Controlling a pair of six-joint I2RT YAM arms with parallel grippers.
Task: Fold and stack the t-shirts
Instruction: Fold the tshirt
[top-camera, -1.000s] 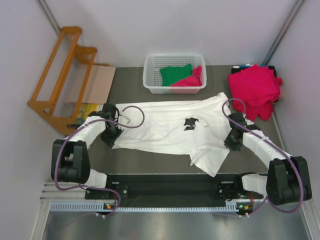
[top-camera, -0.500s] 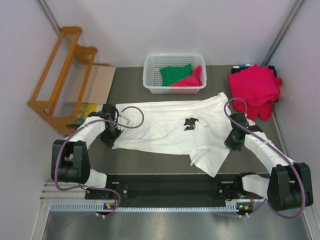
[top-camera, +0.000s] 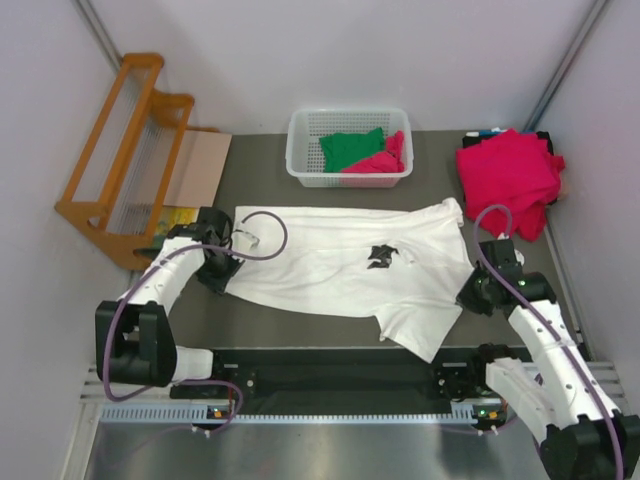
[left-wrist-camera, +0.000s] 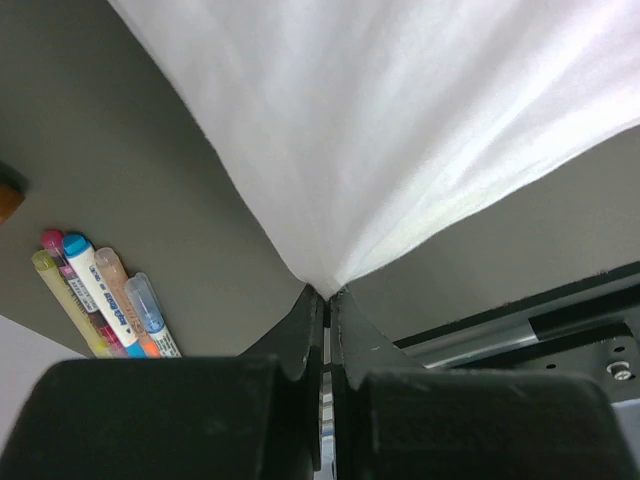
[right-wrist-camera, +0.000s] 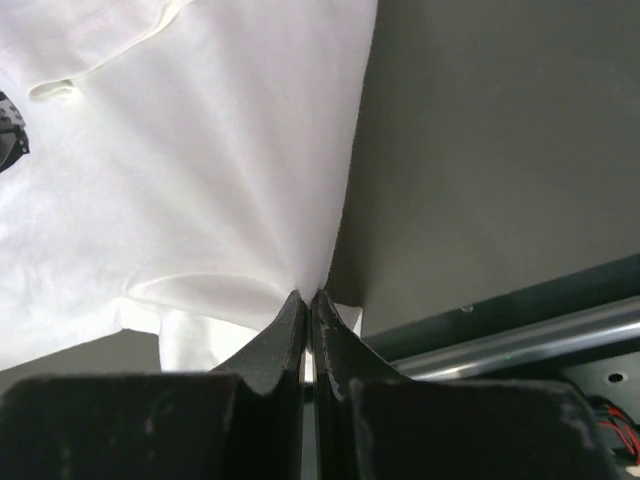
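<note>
A large white t-shirt (top-camera: 330, 262) with a small black chest print (top-camera: 381, 253) is stretched across the dark table. My left gripper (top-camera: 217, 275) is shut on its left edge, the cloth (left-wrist-camera: 400, 130) fanning taut from the pinched tips (left-wrist-camera: 327, 292). My right gripper (top-camera: 474, 296) is shut on its right edge, the white cloth (right-wrist-camera: 200, 180) bunched at the closed tips (right-wrist-camera: 308, 296). A green t-shirt (top-camera: 350, 148) and a crimson-pink one (top-camera: 378, 162) lie in the basket. A pile of crimson-pink t-shirts (top-camera: 510, 180) sits at the back right.
A white lattice basket (top-camera: 303, 170) stands at the back centre. An orange wooden rack (top-camera: 125, 150) and cardboard (top-camera: 203, 165) are at the left. Coloured markers (left-wrist-camera: 95, 300) lie on the table near my left gripper. The black rail (top-camera: 340, 365) runs along the near edge.
My right gripper shut on the shirt's right edge and lifted it. The shirt is drawn tauter. The left gripper stayed about where it was.
</note>
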